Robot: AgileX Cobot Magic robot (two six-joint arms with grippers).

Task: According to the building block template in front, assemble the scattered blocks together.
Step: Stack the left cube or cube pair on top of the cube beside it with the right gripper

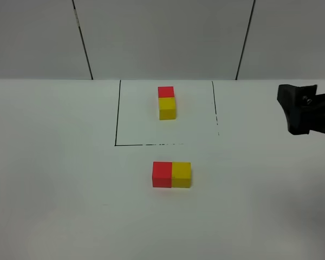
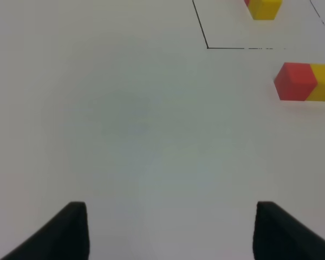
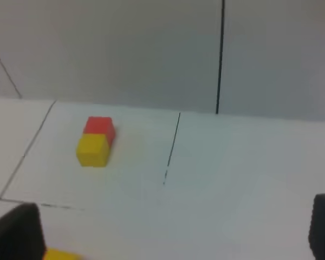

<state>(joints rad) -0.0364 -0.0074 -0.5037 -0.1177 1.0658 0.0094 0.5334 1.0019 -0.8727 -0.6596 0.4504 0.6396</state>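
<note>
Where the white table meets the grey panelled wall at its far edge, a thin black drawn rectangle begins and reaches toward the near side. Inside it, closer to its far end, sits the building block template. It is a small red cube on the far side touching a small yellow cube on the near side. Both stand well apart from the left and right lines. The rectangle's near line is broken in places.

Just outside that near line lie the scattered blocks: a plain red cube on the left and a plain yellow cube on the right. Their sides touch, making a row that runs left to right. A strip of white table separates the row from the frame, and wide white table spreads to its left, right and near sides.

The right fingers, black, stand wide apart with only table between them. The high view shows that arm at the far right, beyond the frame's right line and well apart from every cube.

The left fingers, also black, are spread wide over bare table. They are well apart from the row, on its red-cube side.
</note>
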